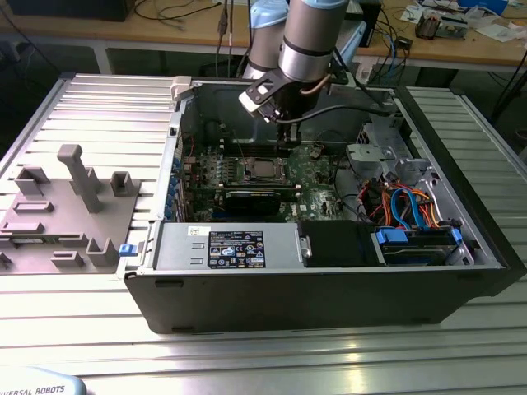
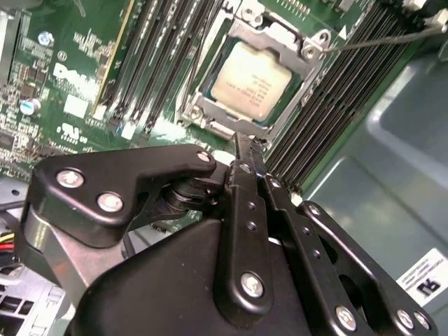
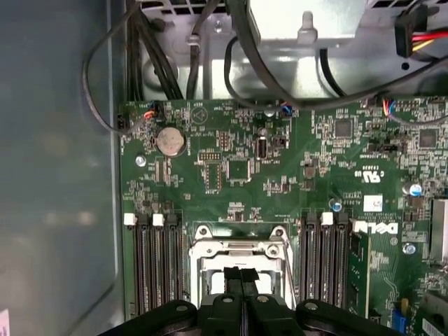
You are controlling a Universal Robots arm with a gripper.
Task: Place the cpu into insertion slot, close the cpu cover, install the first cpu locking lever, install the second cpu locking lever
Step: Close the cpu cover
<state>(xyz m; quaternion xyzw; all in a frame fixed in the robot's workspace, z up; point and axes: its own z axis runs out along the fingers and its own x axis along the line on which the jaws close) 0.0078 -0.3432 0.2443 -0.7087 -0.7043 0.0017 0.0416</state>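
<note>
Gripper [image 2: 242,145]: I log fingers pinched shut, tips just beside cpu cover [image 2: 218,115], which lies over the seated cpu [image 2: 255,82].

Exterior view far; both wrist views close w/ cpu [image 2: 253,80].

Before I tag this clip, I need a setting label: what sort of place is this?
Likely a robotics lab or workshop: a robot arm hangs over an open computer case on a ribbed metal table, with wooden benches behind.
</note>
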